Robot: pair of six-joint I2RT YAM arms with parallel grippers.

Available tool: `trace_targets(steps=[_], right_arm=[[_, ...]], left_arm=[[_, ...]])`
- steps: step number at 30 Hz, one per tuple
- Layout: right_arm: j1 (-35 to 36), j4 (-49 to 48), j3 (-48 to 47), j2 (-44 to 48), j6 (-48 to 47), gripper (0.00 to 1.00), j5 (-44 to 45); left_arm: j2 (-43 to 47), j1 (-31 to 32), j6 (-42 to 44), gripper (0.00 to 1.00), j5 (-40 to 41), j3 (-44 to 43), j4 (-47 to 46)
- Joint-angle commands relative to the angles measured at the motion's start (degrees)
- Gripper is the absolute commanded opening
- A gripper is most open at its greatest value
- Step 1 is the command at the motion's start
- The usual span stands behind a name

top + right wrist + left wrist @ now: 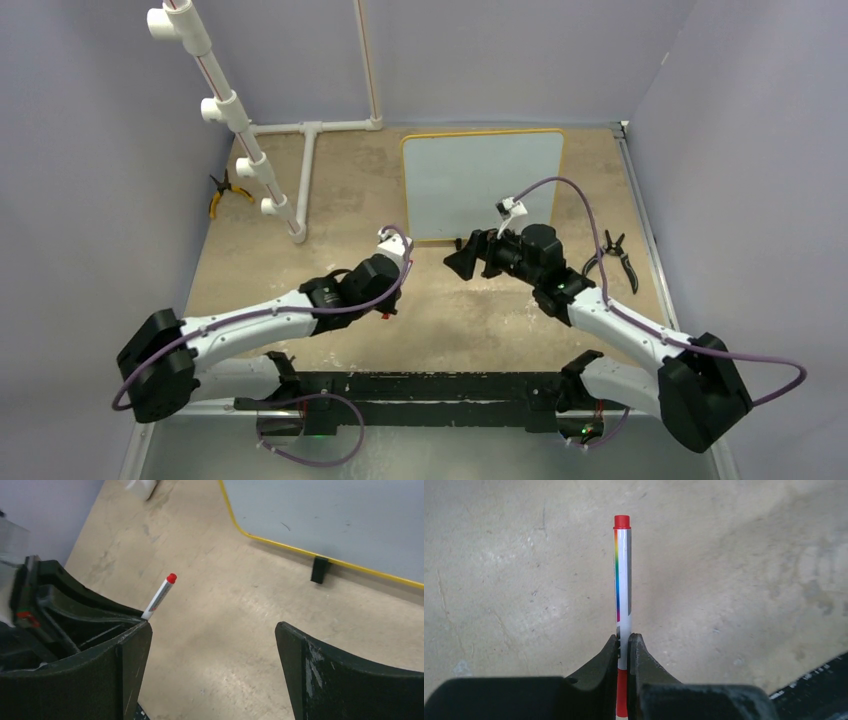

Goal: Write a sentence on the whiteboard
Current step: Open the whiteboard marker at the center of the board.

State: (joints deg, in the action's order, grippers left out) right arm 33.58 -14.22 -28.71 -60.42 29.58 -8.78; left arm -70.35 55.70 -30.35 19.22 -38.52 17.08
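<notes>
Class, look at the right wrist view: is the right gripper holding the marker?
No: the right gripper stands wide open with nothing between its fingers, while the marker is clamped in the left gripper.

Worktop (734, 555) matt, mottled, scuffed; marker (622, 580) glossy smooth plastic; whiteboard (340, 515) smooth, faint sheen; right gripper (212, 625) matt black plastic, scratched.
</notes>
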Motion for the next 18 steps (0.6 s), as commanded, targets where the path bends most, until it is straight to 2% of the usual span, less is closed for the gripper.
trace_targets(steps=[1, 3, 11, 18], right_arm=[[-5.9, -5.2, -3.0, -4.0, 1.0, 0.95, -25.0], [-7.7, -8.7, -3.4, -6.3, 1.9, 0.95, -34.4], [-6.6, -11.3, -7.4, -11.6, 1.9, 0.89, -40.1], [-4.8, -5.5, -10.2, -15.3, -1.6, 0.7, -42.2]], left_arm=[[7.5, 0.3, 9.4, 0.0, -9.7, 2.6, -8.0], [9.2, 0.3, 10.7, 0.0, -12.6, 3.0, -9.3], [10.6, 0.4, 12.1, 0.0, -20.0, 3.0, -14.5], [10.8, 0.3, 14.4, 0.0, -24.1, 2.1, -15.7]])
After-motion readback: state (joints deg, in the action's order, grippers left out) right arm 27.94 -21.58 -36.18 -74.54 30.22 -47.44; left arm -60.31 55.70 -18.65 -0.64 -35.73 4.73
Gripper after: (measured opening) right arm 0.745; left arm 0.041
